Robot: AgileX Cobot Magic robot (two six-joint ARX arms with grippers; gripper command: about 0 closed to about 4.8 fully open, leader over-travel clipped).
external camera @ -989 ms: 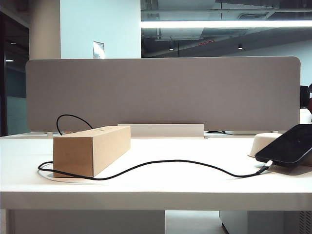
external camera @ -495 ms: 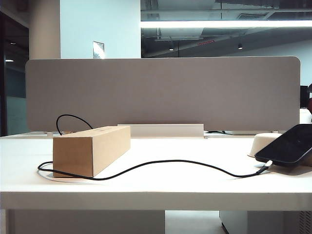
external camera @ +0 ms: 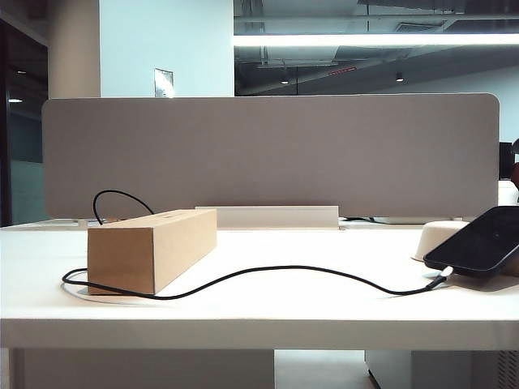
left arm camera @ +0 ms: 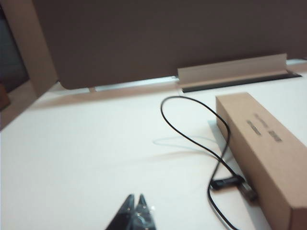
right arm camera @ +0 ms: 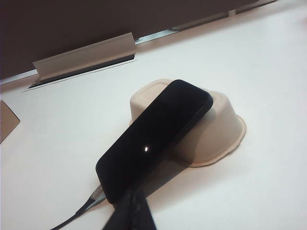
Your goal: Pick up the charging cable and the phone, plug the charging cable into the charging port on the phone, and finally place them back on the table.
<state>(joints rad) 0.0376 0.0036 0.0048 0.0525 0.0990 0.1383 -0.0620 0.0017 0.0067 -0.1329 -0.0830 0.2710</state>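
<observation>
Phone (right arm camera: 156,139) leans screen-up on an upturned beige tray (right arm camera: 218,127) near the tabletop's (external camera: 268,312) right edge, the cable (external camera: 268,275) (plug tip at its lower edge, whether seated I cannot tell) trailing left past the box (external camera: 150,247). Nothing on the tabletop has shifted over the last second. Both hands are pressed together and empty, left hand (left arm camera: 135,211) beside the box, right hand (right arm camera: 134,206) just short of the phone, so the job looks finished; nothing obstructs.

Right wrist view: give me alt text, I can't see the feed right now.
A black phone leans tilted on an upturned beige tray on the white table, the charging cable at its low end. The shut right gripper hovers near that end.
</observation>
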